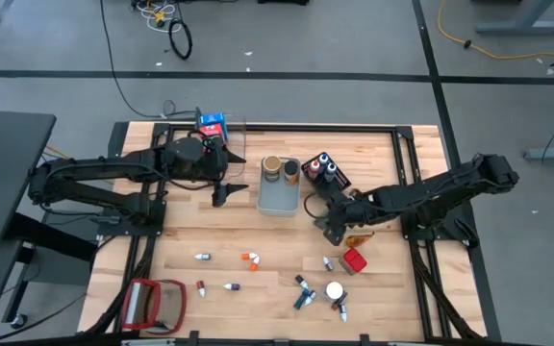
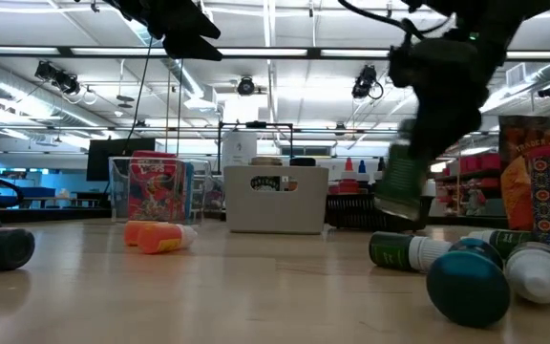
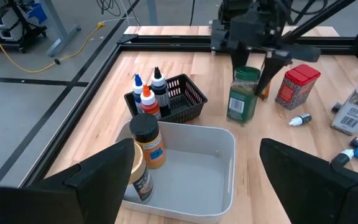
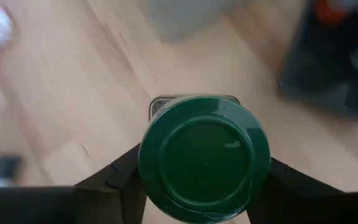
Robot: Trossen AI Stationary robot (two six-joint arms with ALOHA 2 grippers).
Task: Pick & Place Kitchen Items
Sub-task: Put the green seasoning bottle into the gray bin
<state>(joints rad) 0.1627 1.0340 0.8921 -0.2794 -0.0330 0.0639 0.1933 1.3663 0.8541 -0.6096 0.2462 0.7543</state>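
My right gripper [image 1: 332, 219] is shut on a green-lidded jar [image 3: 243, 94] and hovers over the table just right of the grey bin [image 1: 279, 200]. Two jars [image 3: 146, 152] stand in that bin. My left gripper [image 1: 225, 192] is open and touches nothing; it hangs above the table at the bin's left side. A black basket [image 1: 339, 181] holds small bottles [image 3: 151, 93]. A red tin [image 1: 354, 260], a white-capped jar [image 1: 335, 290] and several tiny bottles [image 1: 250, 259] lie on the near half of the table. My right gripper pinches the green jar between its two fingers [image 4: 114, 180] at the lid end [image 4: 204, 155], one finger on each side. The fingers come from above, pointing down. The jar hangs below them, slightly tilted and lifted clear of the table [image 2: 401, 186].
A clear bin [image 1: 231, 130] with a blue and red carton [image 1: 212, 123] stands at the far edge behind my left arm. A red-framed flat object [image 1: 154, 303] lies at the near left corner. Bare wood shows between the grey bin and the scattered bottles.
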